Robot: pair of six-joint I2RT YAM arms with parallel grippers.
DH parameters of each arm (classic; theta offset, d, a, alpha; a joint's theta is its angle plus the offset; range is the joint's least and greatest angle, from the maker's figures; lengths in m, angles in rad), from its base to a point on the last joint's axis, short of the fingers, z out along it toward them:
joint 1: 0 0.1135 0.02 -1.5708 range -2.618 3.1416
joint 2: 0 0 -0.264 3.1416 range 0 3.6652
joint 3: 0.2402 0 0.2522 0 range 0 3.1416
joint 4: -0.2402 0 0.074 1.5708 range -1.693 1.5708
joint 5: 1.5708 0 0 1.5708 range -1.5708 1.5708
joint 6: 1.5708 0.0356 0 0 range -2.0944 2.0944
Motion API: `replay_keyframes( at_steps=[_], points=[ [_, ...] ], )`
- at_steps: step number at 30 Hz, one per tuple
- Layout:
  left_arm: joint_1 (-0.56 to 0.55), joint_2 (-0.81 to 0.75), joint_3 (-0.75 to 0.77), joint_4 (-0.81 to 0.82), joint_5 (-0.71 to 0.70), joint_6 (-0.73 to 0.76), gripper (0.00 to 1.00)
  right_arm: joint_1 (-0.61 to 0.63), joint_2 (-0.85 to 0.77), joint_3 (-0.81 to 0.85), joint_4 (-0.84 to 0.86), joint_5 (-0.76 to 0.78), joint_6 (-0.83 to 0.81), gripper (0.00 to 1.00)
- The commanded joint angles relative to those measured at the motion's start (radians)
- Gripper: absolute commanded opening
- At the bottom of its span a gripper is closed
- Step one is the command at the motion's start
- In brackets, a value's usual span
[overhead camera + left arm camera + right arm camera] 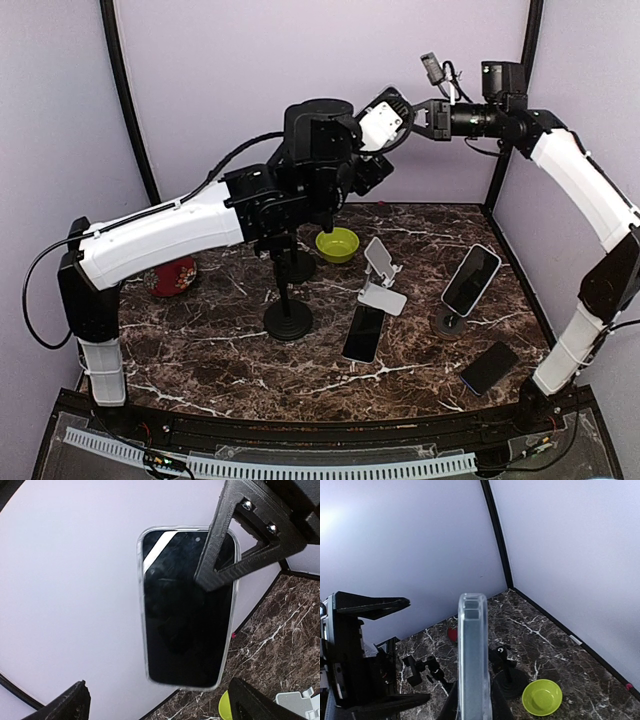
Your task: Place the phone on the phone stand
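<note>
A phone in a clear case [383,125] hangs high near the back wall, held by my right gripper [402,120], which is shut on it. In the right wrist view the phone [474,650] shows edge-on between the fingers [449,705]. In the left wrist view its dark screen [180,615] faces the camera, with a right finger [225,555] across its top corner. My left gripper [160,705] is open wide just short of the phone's lower end, not touching it. It sits beside the phone in the top view [375,165]. A black stand with a round base [288,318] stands mid-table.
A second black stand [296,264], a green bowl [337,244], a white folding stand [380,276], and a stand bearing a phone [470,282] are on the marble table [200,350]. Two phones lie flat, one [364,333] and another [489,367]. A red object [175,277] sits left.
</note>
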Motion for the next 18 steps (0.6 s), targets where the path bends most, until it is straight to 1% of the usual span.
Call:
replay_keyframes(
  at_steps=[1, 2, 3, 4, 5, 7, 10, 13, 15, 18],
  points=[
    [-0.041, -0.036, 0.125, -0.203, -0.013, -0.136, 0.99, -0.09, -0.093, -0.01, 0.008, 0.001, -0.082, 0.0],
    [-0.047, -0.041, 0.161, -0.318, 0.037, -0.22, 0.99, -0.097, -0.105, -0.019, -0.024, 0.014, -0.138, 0.0],
    [-0.048, -0.045, 0.202, -0.425, 0.125, -0.316, 0.99, -0.103, -0.121, -0.028, -0.057, 0.028, -0.188, 0.0],
    [-0.048, -0.053, 0.233, -0.509, 0.218, -0.407, 0.99, -0.104, -0.136, -0.044, -0.096, 0.043, -0.239, 0.0],
    [-0.048, -0.069, 0.239, -0.561, 0.306, -0.451, 0.99, -0.104, -0.155, -0.057, -0.136, 0.053, -0.298, 0.0],
    [-0.048, -0.106, 0.227, -0.614, 0.465, -0.519, 0.99, -0.105, -0.193, -0.084, -0.222, 0.06, -0.418, 0.0],
    [-0.048, -0.138, 0.22, -0.66, 0.617, -0.591, 0.96, -0.104, -0.264, -0.145, -0.359, 0.055, -0.605, 0.0],
    [-0.048, -0.135, 0.203, -0.7, 0.724, -0.63, 0.9, -0.103, -0.333, -0.252, -0.401, 0.055, -0.67, 0.0],
    [-0.048, -0.117, 0.19, -0.721, 0.78, -0.65, 0.87, -0.101, -0.364, -0.315, -0.425, 0.027, -0.698, 0.0],
    [-0.048, -0.083, 0.177, -0.756, 0.826, -0.664, 0.83, -0.07, -0.392, -0.368, -0.493, -0.008, -0.776, 0.0]
  ],
)
